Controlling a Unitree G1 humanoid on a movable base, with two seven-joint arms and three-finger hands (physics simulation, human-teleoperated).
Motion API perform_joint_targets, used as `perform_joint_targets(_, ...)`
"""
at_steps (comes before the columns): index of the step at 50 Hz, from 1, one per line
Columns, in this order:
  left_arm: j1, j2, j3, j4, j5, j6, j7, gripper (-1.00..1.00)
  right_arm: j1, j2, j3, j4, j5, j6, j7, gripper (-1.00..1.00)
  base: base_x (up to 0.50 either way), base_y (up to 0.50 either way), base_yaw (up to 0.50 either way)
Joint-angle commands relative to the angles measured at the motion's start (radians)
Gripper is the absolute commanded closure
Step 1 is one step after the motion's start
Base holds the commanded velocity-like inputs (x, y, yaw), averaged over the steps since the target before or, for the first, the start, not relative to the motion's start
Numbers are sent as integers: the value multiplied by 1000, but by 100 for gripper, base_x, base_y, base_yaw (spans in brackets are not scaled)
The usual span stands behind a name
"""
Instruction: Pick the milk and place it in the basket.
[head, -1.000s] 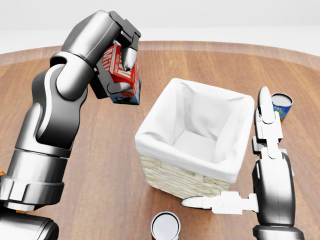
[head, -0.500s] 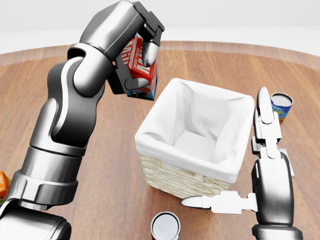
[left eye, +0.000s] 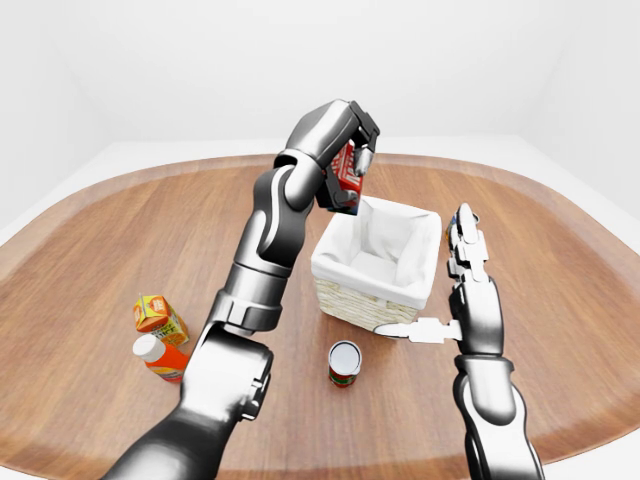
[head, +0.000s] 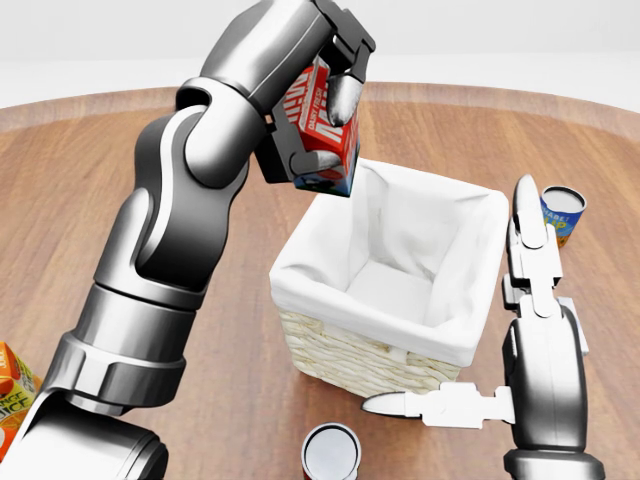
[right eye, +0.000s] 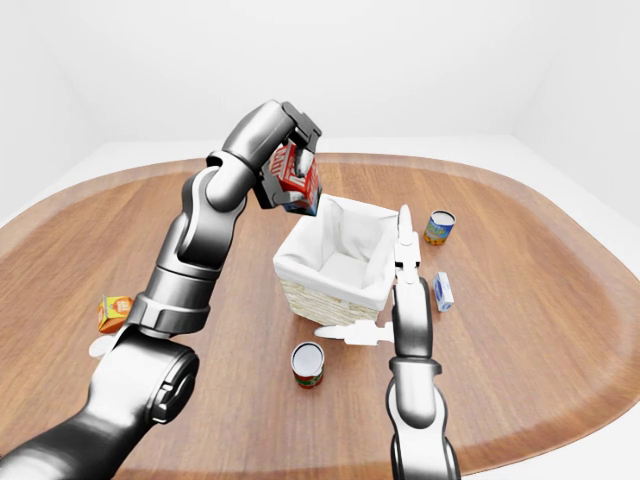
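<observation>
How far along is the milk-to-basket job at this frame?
The pick looks done: the left hand is closed on the milk carton, held in the air above the upper left rim of the basket. The carry over the basket is under way. The release is left: the white lining shows nothing inside. The right hand is open beside the basket, holding nothing.

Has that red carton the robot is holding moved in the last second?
Yes. In the head view the milk carton, held in the left hand, has travelled right and a little up, now reaching the basket's top-left rim; the basket itself hasn't shifted.
</observation>
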Motion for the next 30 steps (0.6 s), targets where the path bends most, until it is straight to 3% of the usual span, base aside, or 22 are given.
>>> perform_joint_targets(1,-46,-28,2,44,-35,0,64,100,-1,-1,-5,0,4,0,2,-100,6,0,0)
perform_joint_targets(12,-149,-33,12,301,-119,0,183,100,0,0,-8,0,6,0,5,-100,5,0,0)
perform_joint_targets(18,-191,-48,11,370,-151,0,209,100,1,0,-7,0,8,0,7,-100,5,0,0)
perform_joint_targets(30,-187,-75,6,430,-187,0,244,100,6,0,-11,3,14,0,8,-100,5,0,0)
